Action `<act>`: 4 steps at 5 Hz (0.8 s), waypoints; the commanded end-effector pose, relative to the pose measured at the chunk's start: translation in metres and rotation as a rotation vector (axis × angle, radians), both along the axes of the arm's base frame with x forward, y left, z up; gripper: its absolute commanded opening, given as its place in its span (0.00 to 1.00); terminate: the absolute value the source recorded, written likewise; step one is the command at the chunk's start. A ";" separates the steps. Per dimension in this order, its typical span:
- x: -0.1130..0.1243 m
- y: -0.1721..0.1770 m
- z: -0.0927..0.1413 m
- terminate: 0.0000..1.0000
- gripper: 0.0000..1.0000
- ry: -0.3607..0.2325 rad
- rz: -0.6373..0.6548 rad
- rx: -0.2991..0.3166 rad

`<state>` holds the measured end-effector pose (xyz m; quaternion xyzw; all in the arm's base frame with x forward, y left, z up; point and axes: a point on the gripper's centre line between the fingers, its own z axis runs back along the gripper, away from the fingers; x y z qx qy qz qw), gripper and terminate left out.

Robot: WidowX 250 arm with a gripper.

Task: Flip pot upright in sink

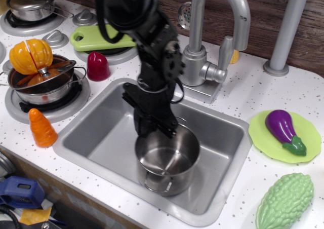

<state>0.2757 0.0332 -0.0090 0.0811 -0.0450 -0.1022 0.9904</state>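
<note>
Pot: upright, mouth up, in sink. End effector clamped on far rim. Risk: lifting away before letting go would tip pot over again.

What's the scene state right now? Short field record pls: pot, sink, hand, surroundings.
pot: steel pot sits upright, opening up, empty
pot location: inside the sink, right of centre
hand: the hand is at the pot's back rim; whether it grips it cannot be told
left of sink: orange carrot, dark red piece, pan with orange pumpkin
right of sink: purple eggplant on a green plate, green bumpy gourd
behind sink: faucet
</note>
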 end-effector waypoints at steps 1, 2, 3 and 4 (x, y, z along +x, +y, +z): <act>0.011 0.013 0.012 0.00 0.00 -0.068 -0.075 0.023; 0.012 0.019 0.013 0.00 0.00 -0.061 -0.090 0.013; 0.013 0.020 0.013 0.00 0.00 -0.055 -0.109 0.034; 0.013 0.020 0.013 0.00 1.00 -0.055 -0.109 0.034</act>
